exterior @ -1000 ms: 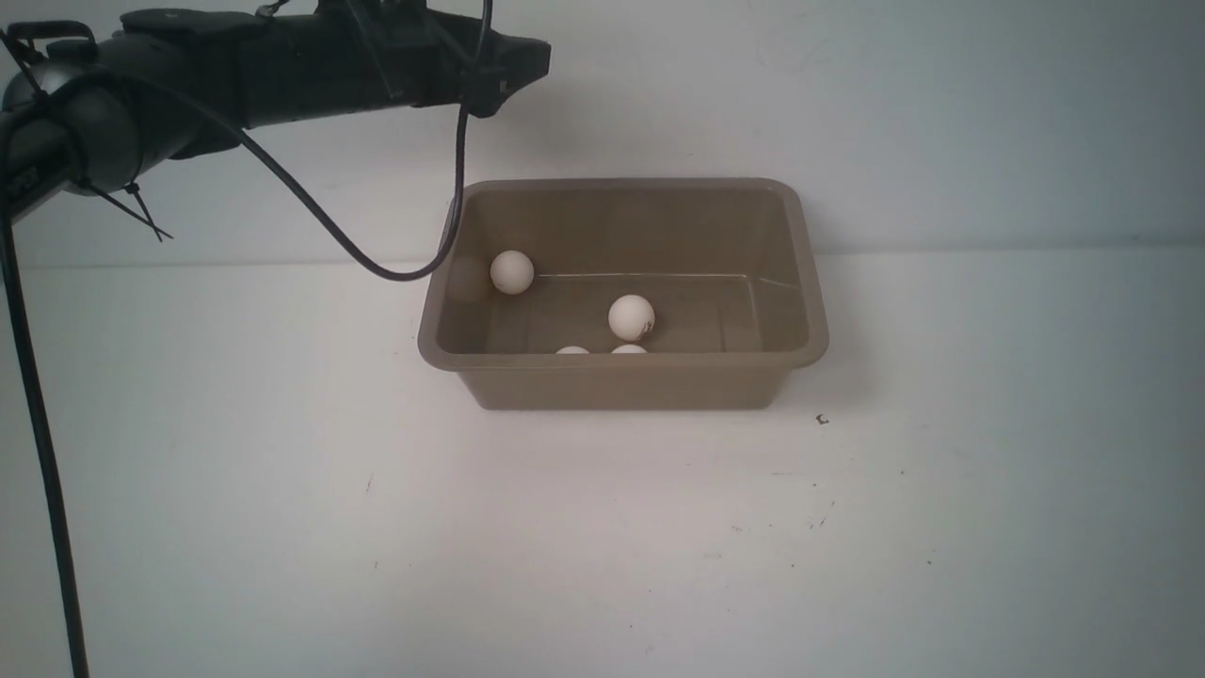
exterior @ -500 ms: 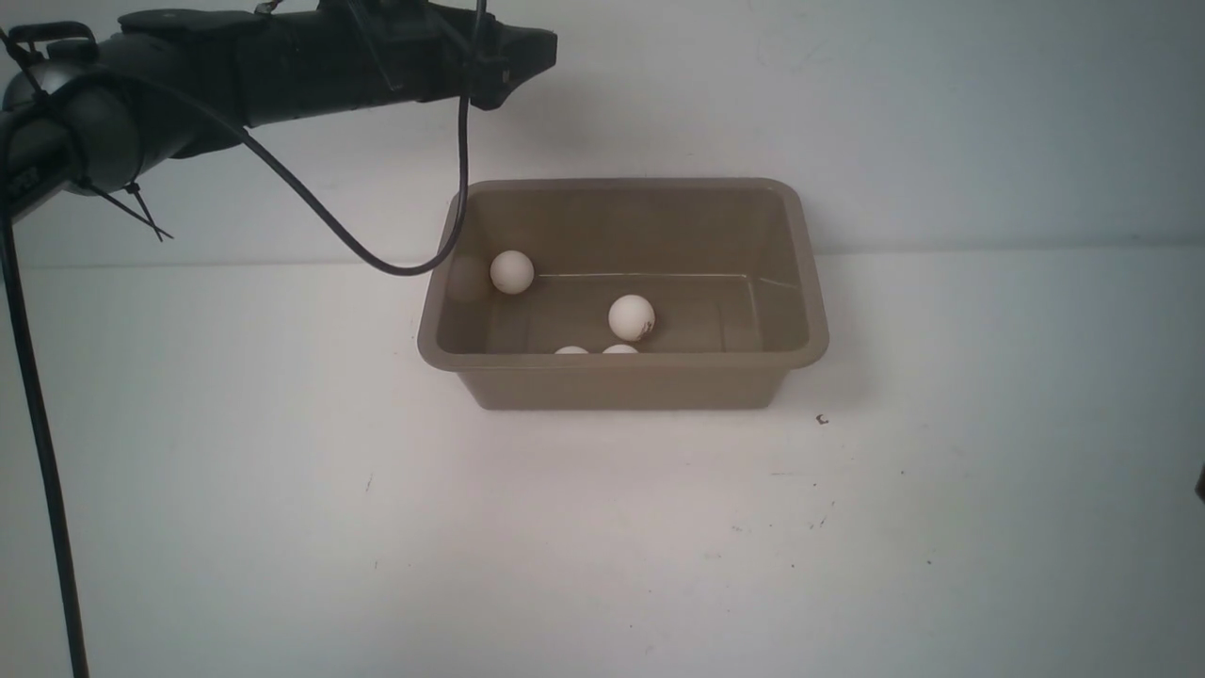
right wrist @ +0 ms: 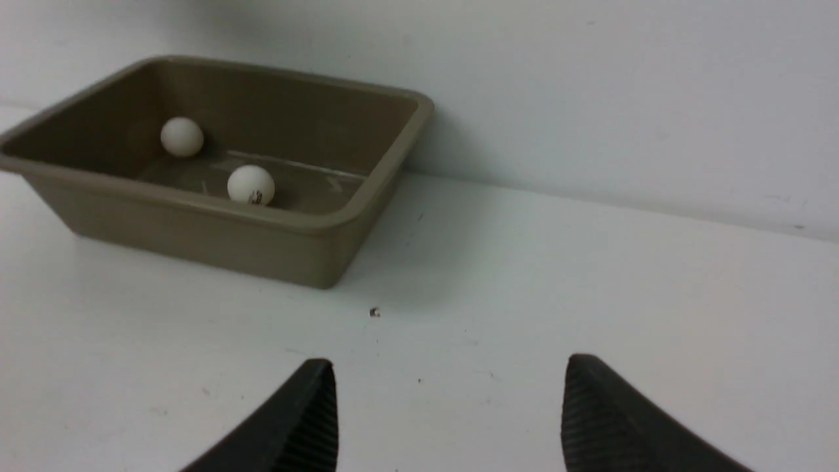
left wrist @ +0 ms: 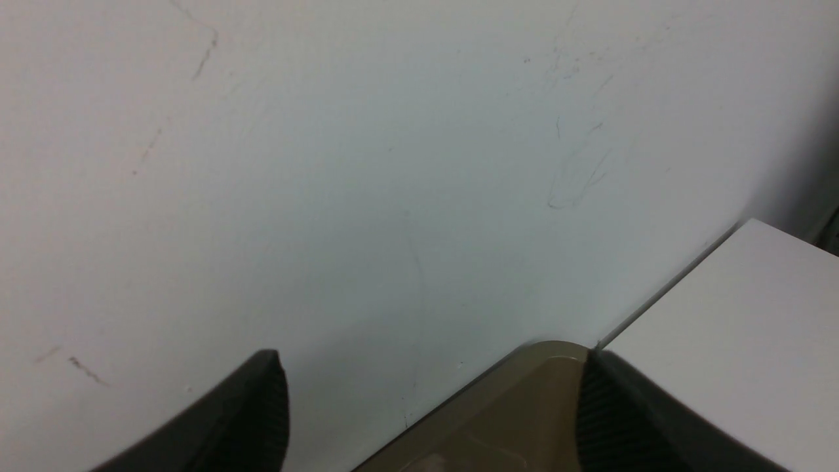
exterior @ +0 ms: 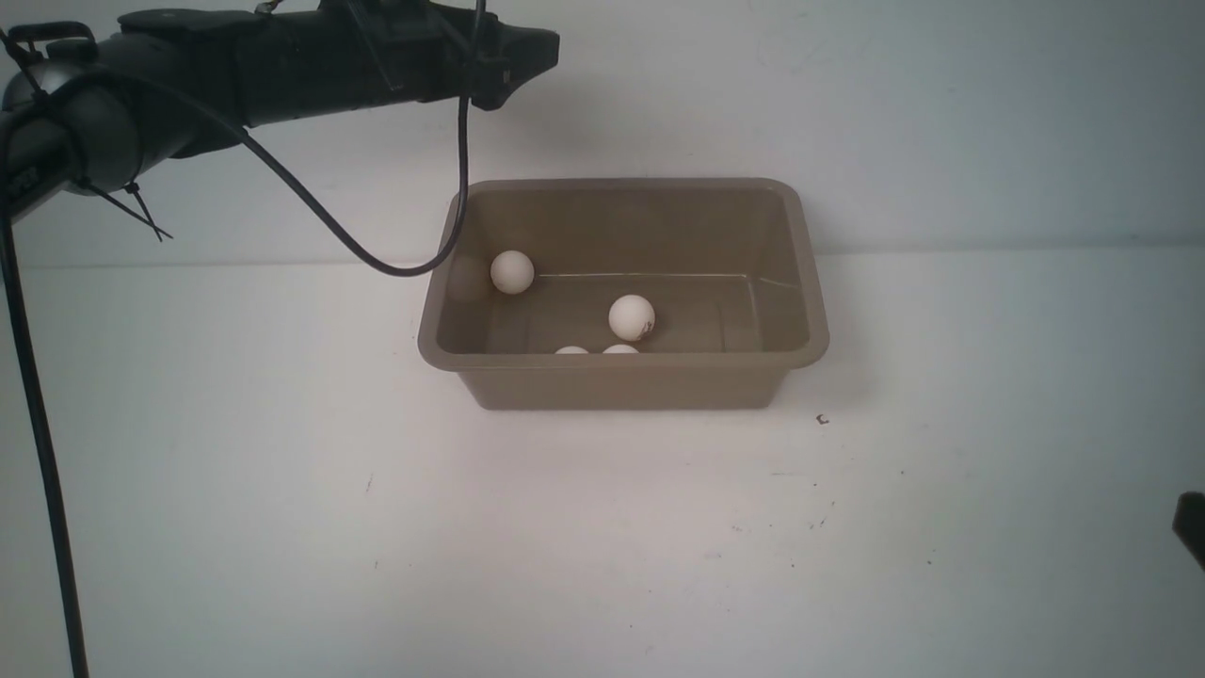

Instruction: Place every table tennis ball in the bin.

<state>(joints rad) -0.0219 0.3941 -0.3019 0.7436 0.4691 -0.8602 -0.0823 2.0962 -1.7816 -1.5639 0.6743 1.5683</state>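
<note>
Though speckled, white table (exterior: 602,546), pale wall (exterior: 941,113).

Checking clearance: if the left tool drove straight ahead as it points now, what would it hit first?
Most likely the white back wall; the corner of the bin seems to lie below that line, though depth is unclear.

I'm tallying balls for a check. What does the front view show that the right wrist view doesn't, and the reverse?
Front only: the left arm, and two extra balls peeking over the near rim of the bin. Right wrist only: the right gripper, open and empty. Both: the bin, the marked ball, the corner ball.
</note>
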